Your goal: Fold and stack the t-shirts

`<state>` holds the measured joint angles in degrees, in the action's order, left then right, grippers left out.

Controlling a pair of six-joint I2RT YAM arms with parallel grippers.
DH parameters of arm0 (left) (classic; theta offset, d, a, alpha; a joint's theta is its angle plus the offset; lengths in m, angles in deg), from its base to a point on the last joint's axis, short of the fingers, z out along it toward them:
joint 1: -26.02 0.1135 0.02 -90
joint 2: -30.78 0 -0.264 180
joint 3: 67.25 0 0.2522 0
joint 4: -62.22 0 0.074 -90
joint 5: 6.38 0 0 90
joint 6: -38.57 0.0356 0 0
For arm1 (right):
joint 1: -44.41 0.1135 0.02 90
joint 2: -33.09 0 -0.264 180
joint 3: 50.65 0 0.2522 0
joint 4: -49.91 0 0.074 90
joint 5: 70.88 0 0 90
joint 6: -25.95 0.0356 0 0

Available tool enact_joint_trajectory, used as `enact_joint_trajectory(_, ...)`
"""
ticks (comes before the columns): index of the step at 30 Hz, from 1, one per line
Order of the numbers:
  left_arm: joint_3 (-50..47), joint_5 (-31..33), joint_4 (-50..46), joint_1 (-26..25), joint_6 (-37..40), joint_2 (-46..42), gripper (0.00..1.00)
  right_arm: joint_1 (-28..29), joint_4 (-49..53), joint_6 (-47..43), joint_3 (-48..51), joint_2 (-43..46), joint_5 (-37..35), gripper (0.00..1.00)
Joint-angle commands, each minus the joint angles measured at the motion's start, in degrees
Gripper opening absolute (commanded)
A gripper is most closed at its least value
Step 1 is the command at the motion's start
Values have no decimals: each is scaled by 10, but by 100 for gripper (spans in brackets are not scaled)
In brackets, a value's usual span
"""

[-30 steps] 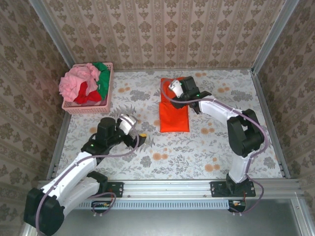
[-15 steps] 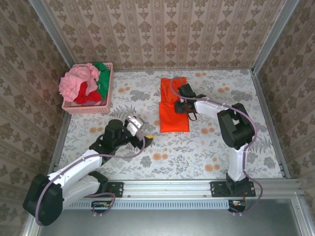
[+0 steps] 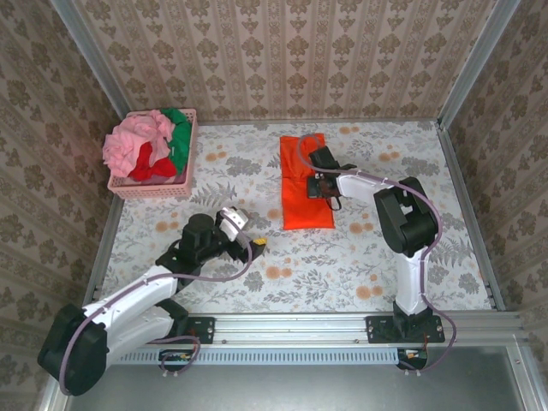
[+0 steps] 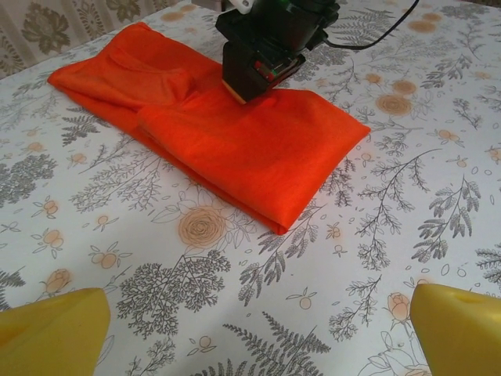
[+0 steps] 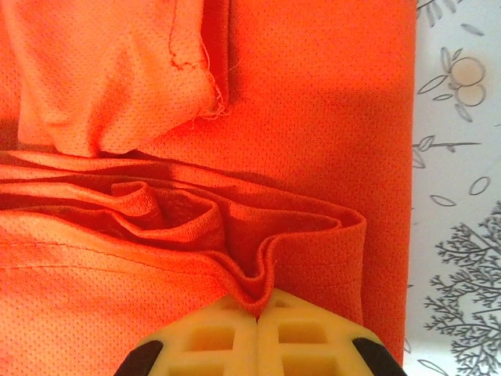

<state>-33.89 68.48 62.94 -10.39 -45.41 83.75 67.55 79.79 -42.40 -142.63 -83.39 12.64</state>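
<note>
right gripper point(image 5: 258, 313) pinches the orange shirt point(image 3: 306, 207), left gripper point(image 4: 250, 337) hangs open

the top view puts the orange shirt in the upper middle of the frame, a folded strip lying on the flowered table point(image 3: 368, 257). its long axis runs up and down the frame, leaning a little so the lower end sits further right. the upper end is rumpled and the lower end is square. from above, the right gripper sits at the strip's right edge about halfway along, its jaws hidden under the wrist.

the right wrist view shows the grip. the two yellow pads point(image 5: 207, 341) meet at bottom centre, clenched on a raised ridge of orange cloth, with bunched folds just above and a loose hemmed flap at upper left.

the left wrist view shows the strip slanting from upper left to right of centre, its folded end pointing right, with the black right gripper pressed on top. the left gripper's pads point(image 4: 55, 333) stand far apart in the lower corners, released, with only table between them.

the top view alone takes in the basket point(image 3: 154, 192) at upper left, holding a pink shirt point(image 3: 133, 144), a red shirt point(image 3: 147, 161) and a green shirt point(image 3: 181, 130).
</note>
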Motion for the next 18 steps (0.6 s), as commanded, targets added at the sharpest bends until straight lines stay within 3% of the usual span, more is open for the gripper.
enact_joint_trajectory(1, -21, 24, 17, -5, 4, -15, 100, -4, 5, 13, 13, 38, -32, 0)
enact_joint_trajectory(3, -22, 37, 24, -4, 5, -15, 100, -3, -24, 21, 34, 62, -26, 11)
enact_joint_trajectory(5, -11, 34, 15, -3, 15, -16, 100, 0, -39, -2, 51, 88, -27, 37)
enact_joint_trajectory(7, 0, 26, 1, -2, 31, -16, 100, 4, -62, -56, 81, 123, -28, 52)
enact_joint_trajectory(12, -2, 0, -18, 2, 55, -23, 100, 9, -94, -331, 173, 215, 75, 80)
enact_joint_trajectory(15, -7, -39, -16, 15, 59, -30, 100, 12, -74, -552, 227, 257, 186, 86)
enact_joint_trajectory(18, -7, -40, -18, 18, 56, -33, 100, 26, -36, -689, 249, 276, 211, 83)
